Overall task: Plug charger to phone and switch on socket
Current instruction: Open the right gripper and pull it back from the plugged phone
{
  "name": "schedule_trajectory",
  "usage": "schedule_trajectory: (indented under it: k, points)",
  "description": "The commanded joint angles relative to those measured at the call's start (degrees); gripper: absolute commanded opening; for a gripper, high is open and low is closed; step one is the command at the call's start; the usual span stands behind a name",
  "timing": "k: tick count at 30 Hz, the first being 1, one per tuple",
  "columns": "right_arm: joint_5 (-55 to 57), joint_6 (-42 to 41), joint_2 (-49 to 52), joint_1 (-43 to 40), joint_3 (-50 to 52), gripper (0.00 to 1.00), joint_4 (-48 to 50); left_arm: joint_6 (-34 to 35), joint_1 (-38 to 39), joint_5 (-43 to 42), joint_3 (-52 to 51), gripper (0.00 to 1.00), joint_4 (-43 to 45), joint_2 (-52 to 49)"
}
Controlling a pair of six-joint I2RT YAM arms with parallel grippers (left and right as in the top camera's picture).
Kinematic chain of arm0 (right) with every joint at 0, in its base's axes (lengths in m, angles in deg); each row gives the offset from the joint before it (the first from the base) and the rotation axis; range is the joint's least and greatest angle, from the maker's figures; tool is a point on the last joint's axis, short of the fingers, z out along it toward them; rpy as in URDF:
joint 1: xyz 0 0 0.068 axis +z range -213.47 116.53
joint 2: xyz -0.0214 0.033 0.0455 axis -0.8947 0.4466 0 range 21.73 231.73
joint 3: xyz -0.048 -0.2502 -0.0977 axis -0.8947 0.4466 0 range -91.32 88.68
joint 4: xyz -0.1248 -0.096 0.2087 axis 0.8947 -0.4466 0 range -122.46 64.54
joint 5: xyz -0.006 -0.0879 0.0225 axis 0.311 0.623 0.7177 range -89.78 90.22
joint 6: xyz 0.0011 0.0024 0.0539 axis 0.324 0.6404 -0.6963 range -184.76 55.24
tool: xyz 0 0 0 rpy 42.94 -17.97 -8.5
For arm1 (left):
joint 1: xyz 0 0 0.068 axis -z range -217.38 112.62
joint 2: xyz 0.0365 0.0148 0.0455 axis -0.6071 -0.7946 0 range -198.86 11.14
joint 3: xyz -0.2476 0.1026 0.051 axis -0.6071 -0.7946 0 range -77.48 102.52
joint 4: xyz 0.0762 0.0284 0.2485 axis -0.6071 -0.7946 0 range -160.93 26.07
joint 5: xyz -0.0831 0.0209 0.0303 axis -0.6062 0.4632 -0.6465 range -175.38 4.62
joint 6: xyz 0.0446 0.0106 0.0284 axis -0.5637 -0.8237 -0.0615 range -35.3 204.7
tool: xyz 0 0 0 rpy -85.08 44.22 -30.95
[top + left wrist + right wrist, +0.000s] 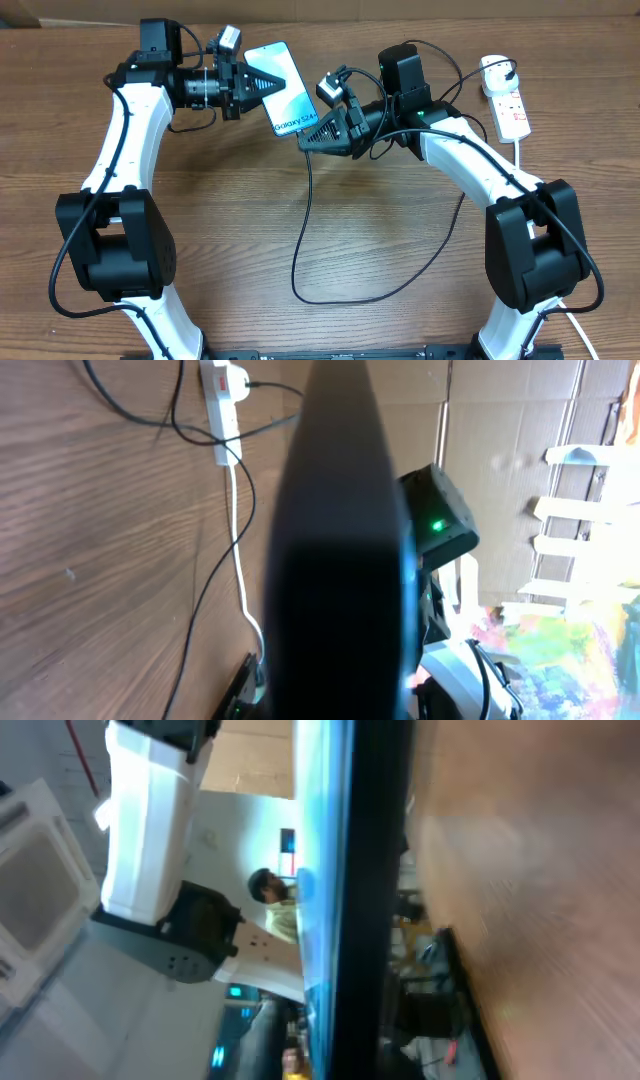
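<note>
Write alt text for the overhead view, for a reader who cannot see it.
The left gripper holds a phone by one long side while the right gripper sits at its lower end, where a black cable trails away and loops across the wooden table. A white power strip lies at the far right.

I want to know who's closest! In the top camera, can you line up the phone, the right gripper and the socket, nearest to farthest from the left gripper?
1. phone: held in the left gripper, top middle.
2. right gripper: at the phone's lower end, a little to the right.
3. socket: far over on the right side.
</note>
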Motion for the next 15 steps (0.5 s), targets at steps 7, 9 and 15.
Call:
schedule_trajectory:
  k: [7, 9, 15]
  points:
    - [2.84, -0.35, -1.86, -0.17, -1.16, 0.53, 0.72, -2.12, 2.43, -0.42, 0.44, 0.04, 0.61, 0.15]
    - [2.84, -0.35, -1.86, -0.20, -1.16, 0.54, 0.70, -2.10, 2.19, -0.42, 0.44, 0.04, 1.38, 0.15]
    - [2.84, -0.35, -1.86, -0.52, -1.16, 0.58, 0.70, -1.42, 0.26, 3.87, 0.44, 0.04, 2.08, 0.15]
